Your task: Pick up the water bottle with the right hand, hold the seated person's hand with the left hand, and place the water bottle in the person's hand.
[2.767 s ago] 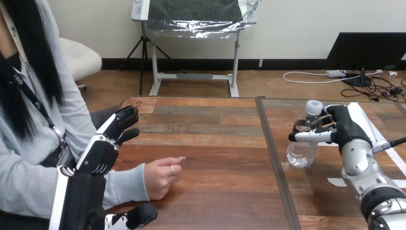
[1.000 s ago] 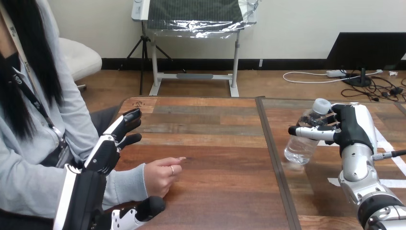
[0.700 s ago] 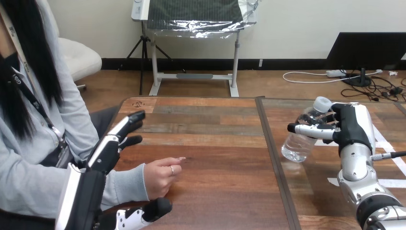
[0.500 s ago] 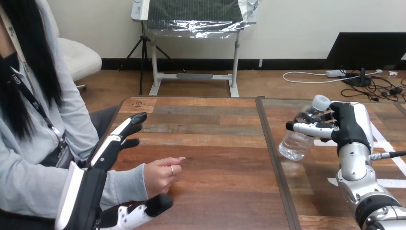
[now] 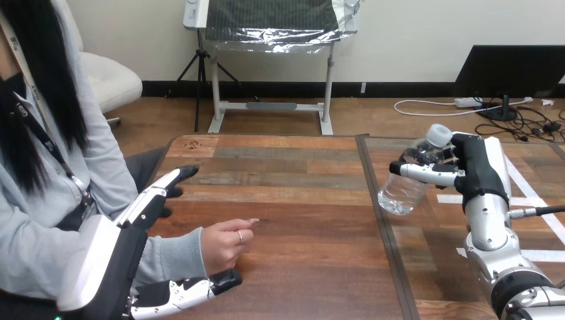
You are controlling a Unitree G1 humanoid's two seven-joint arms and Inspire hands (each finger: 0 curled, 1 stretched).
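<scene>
Right robot hand [image 5: 470, 175] grips the tilted water bottle [image 5: 403, 190] at 3 o'clock. Left robot hand [image 5: 148, 200] — fingers straight — sits beside the person's hand [image 5: 225, 245].

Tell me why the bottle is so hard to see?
In the head view the water bottle is clear, so the wooden table shows through it; small pale glints of light sit on its lower part; the right hand curls round its neck, below the white cap.

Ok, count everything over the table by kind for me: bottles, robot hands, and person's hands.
Water bottle: 1
Robot hands: 2 (left hand, right hand)
Person's hand: 1
Total: 4
</scene>
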